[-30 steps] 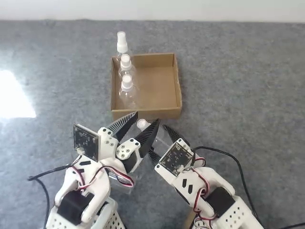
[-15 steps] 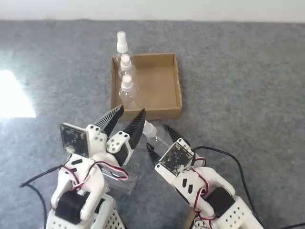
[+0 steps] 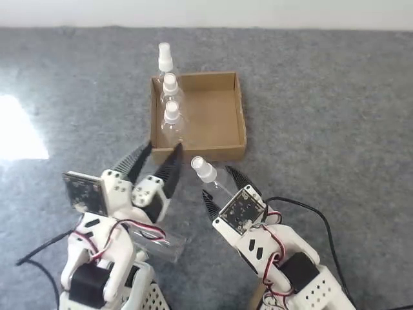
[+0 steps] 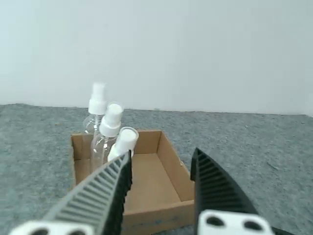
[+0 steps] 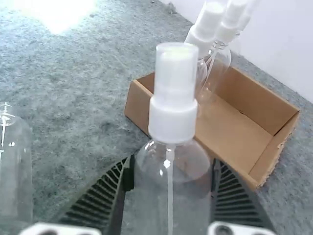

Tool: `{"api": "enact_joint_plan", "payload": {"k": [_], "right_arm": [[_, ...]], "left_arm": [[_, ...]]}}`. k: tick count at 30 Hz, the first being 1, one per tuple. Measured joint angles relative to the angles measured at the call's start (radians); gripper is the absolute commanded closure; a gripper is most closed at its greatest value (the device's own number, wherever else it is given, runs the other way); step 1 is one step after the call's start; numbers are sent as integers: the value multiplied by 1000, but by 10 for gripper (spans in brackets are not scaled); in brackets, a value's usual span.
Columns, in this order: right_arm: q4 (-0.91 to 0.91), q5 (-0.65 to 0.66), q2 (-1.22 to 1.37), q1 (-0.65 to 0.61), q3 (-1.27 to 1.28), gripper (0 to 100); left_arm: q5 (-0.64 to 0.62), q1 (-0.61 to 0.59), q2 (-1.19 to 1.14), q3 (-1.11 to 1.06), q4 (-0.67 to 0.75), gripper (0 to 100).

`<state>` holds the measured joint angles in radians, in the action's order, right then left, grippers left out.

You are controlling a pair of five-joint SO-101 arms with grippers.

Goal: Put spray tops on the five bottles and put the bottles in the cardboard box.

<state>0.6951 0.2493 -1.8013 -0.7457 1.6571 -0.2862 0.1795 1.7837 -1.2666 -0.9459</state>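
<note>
**Top's on the held bottle – left tool backs off, box is next**

Left tool (image 3: 159, 149): jaws wide apart, nothing in them. It hangs over the desk (image 3: 335, 97) just short of the box's near-left corner. 1 s ago it was crowded in w/ the right tool at the neck of the held bottle. Half a sec ago it had swung out leftward, & now it's further left again, clear of that bottle. Reads as: its part of the capping is done.

Under that arm, near its base, a clear spare bottle (image 3: 166, 245) lies on the desk. It hasn't budged. Can't tell if it has a top.

Box (image 3: 241, 110): same spot. Three standing bottles (image 3: 171, 119), all w/ white tops, run in a row along its left wall. Two are plainly inside. The far one is at the back-left corner & I can't tell if it's in or just behind. None moved.

Right of the left tool, in front of the box's near wall, is the held bottle (image 5: 168, 196). It's clear, roughly upright, w/ a white spray top (image 5: 172, 93) seated on its neck. Right tool (image 3: 215, 182) is clamped round its body, one jaw each side. It has shifted only slightly vs 1 s ago, but the top now stands in the open.

So prob four of five are topped, & the held one isn't boxed yet. Next should be over the near wall & down into the bare right part, w/out knocking the row. After that comes the spare bottle.
</note>
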Motion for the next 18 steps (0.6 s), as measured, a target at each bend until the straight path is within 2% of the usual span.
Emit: {"api": "enact_joint_plan", "payload": {"k": [5,14,18], "right_arm": [[0,0,0,0,0,829],[0,0,0,0,-12,829],[-57,0,0,2,-18,830]], "left_arm": [[0,-58,0,0,0,816],[0,-68,0,0,0,816],[0,-68,0,0,-17,816]]}}
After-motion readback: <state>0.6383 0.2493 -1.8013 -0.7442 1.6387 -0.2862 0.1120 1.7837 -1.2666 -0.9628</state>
